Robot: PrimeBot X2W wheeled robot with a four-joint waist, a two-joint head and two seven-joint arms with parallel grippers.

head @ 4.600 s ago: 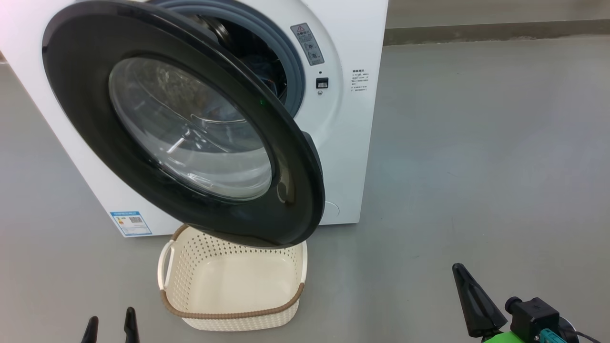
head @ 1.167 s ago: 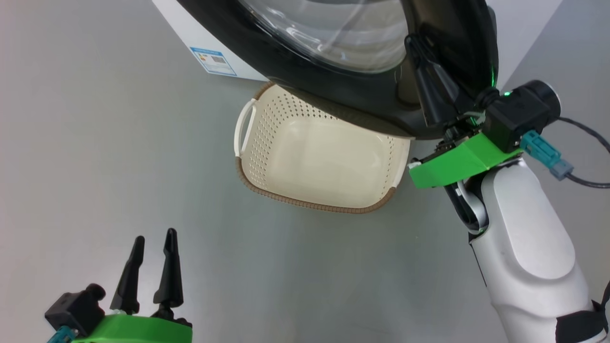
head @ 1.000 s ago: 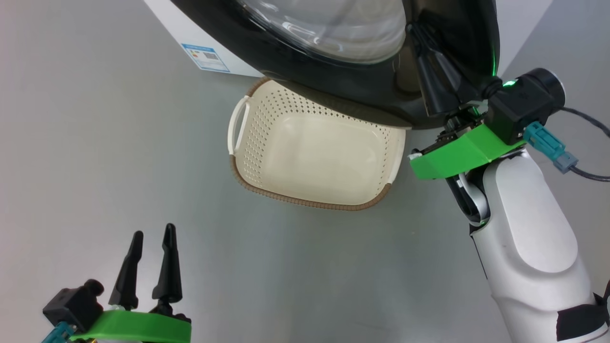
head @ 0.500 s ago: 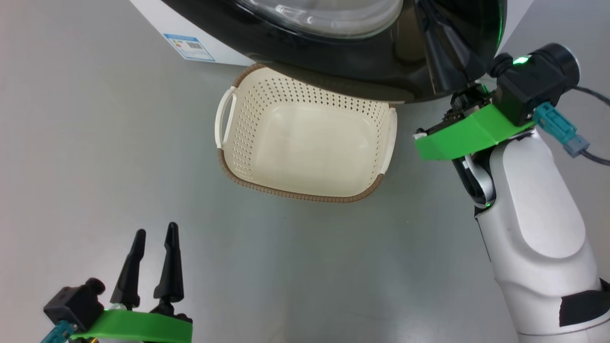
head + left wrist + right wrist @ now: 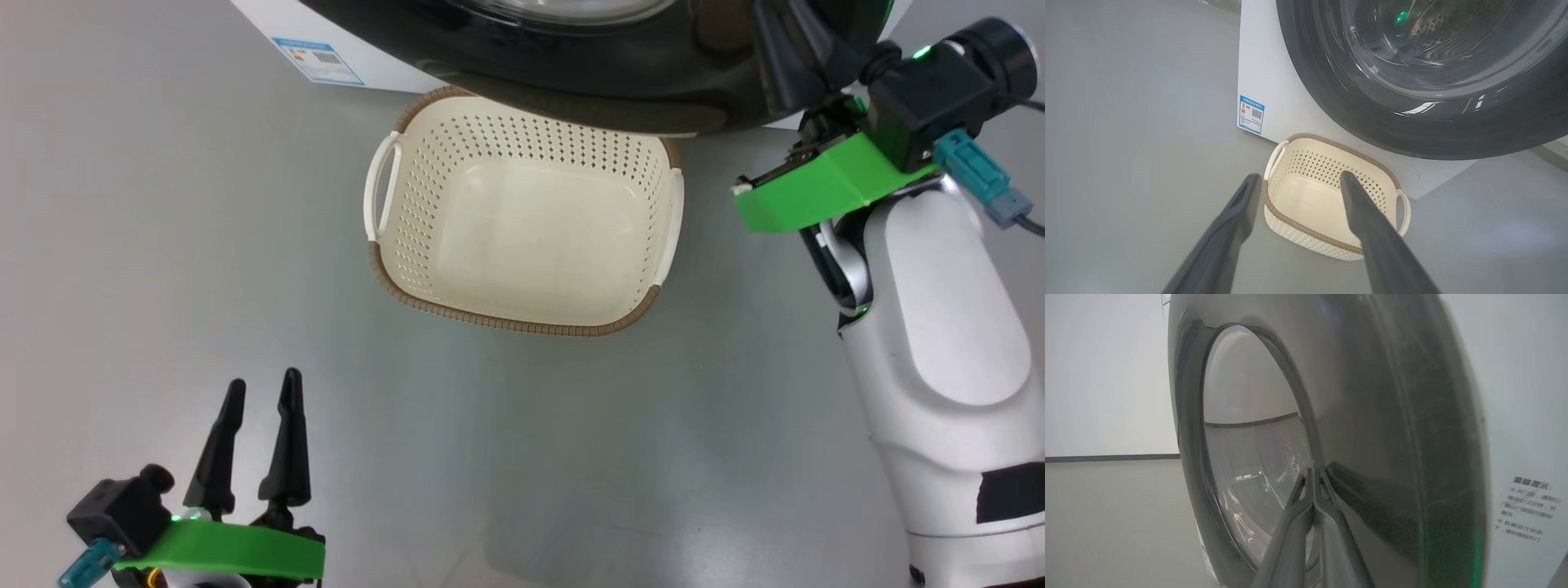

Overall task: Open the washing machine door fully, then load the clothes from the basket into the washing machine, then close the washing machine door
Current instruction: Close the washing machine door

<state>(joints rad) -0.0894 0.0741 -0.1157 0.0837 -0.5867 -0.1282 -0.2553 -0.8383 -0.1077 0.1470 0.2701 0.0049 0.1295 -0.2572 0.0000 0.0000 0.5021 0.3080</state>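
Evidently it's the closing step: basket (image 5: 506, 324) empty, right gripper (image 5: 1314, 473), pinched together on nothing, must press the washing machine door (image 5: 1372, 416) until latched; left gripper (image 5: 263, 382) spread wide, empty.

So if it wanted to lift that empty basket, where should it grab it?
Probably the loop handle on the left end of the basket, taken from above by the open left gripper. It stands off the wall, leaving a gap for one finger, and lies clear of the door overhanging the far rim.
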